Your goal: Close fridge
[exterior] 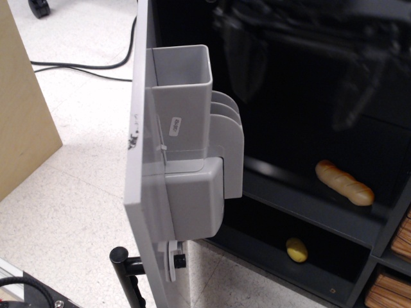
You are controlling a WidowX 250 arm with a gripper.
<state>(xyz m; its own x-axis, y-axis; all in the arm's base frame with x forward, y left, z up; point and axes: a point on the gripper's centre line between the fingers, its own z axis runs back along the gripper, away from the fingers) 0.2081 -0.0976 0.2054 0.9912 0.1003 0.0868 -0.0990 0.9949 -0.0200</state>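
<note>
The fridge's black cabinet (289,141) stands open. Its light-grey door (142,160) is swung out towards me and seen edge-on, with grey inner bins (189,128) on its inner face. The black bar handle (125,273) shows at the bottom. My gripper (298,70) is a dark motion-blurred shape high in front of the cabinet's top. Its two fingers (247,64) hang down spread apart with nothing between them. It is to the right of the door bins and does not touch them.
A toy bread loaf (343,183) lies on the middle black shelf and a small yellow item (297,250) on the lower one. A tan wooden panel (22,109) stands at the left. A black cable (77,66) runs across the speckled floor. Wooden pieces (393,282) show at the bottom right.
</note>
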